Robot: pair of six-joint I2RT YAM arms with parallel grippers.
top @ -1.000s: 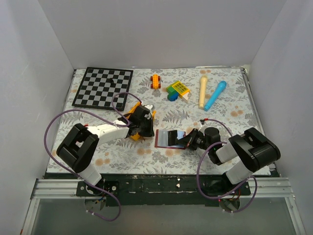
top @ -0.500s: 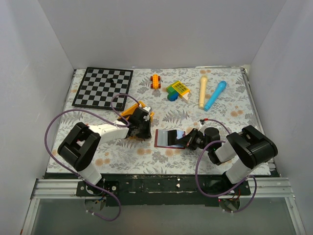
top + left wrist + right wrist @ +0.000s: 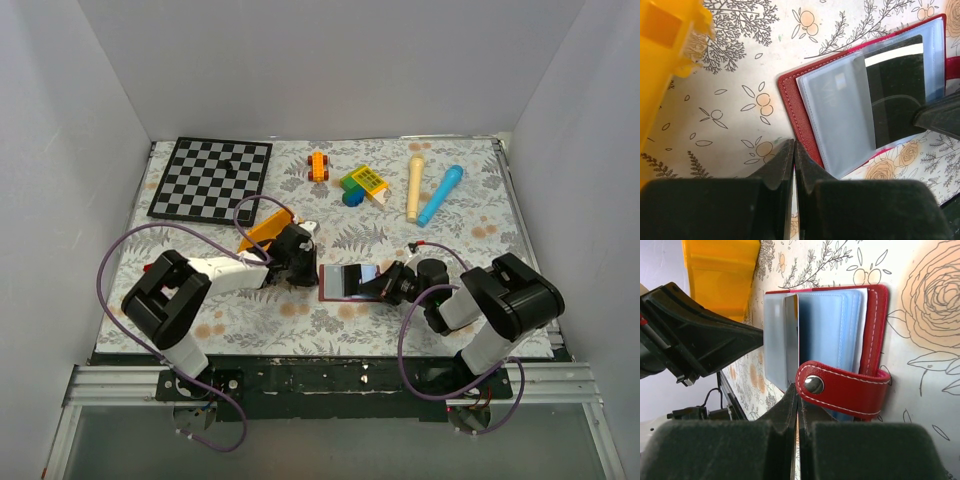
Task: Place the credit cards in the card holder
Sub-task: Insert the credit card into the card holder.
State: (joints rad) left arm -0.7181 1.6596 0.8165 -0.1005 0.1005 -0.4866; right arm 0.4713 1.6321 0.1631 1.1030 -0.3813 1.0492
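On floral tablecloth [image 3: 480,215], flanking open maroon card holder [image 3: 790,102] with black credit card [image 3: 892,95] inside: left gripper [image 3: 794,146], right gripper [image 3: 797,394], jaws of both pressed together.

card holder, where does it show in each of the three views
Top external: card holder lies open, low centre; yellow bin up and left of it.
Left wrist: card holder upper right; yellow bin along the left edge.
Right wrist: card holder centre; yellow bin top left.
Shared landmark: the yellow bin.
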